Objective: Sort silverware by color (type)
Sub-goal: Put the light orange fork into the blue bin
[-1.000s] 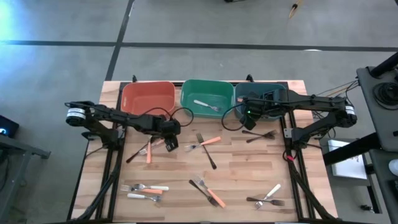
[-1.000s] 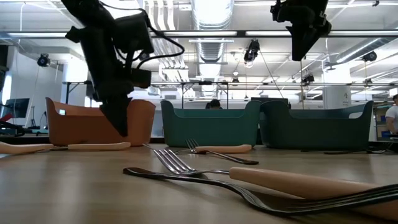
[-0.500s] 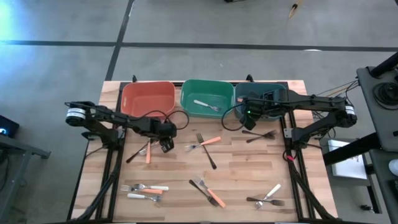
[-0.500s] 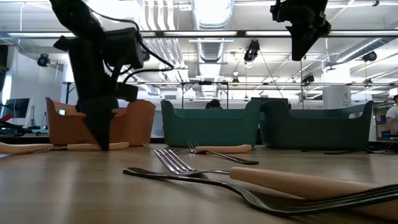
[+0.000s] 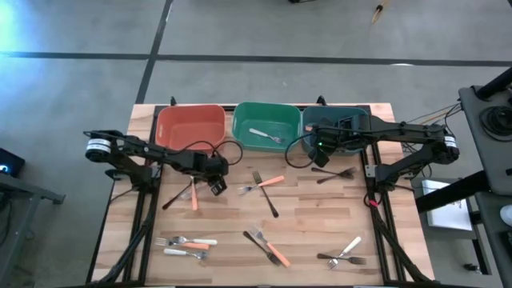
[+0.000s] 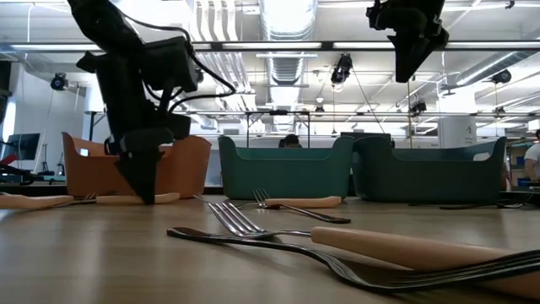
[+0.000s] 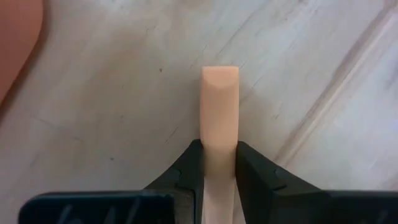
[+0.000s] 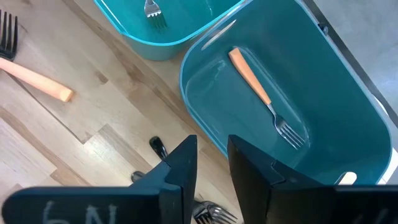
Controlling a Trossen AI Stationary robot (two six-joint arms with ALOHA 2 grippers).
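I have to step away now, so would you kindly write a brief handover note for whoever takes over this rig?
Left gripper: low at the table, jaws shut on an orange-handled fork in front of the red-orange bin.
Right gripper: hovering empty above the teal bin, jaws nearly together.
Done: one fork lies in the green bin, one orange-handled fork in the teal bin.
Left: about a dozen forks, orange, white and black, scattered over the table, unsorted.
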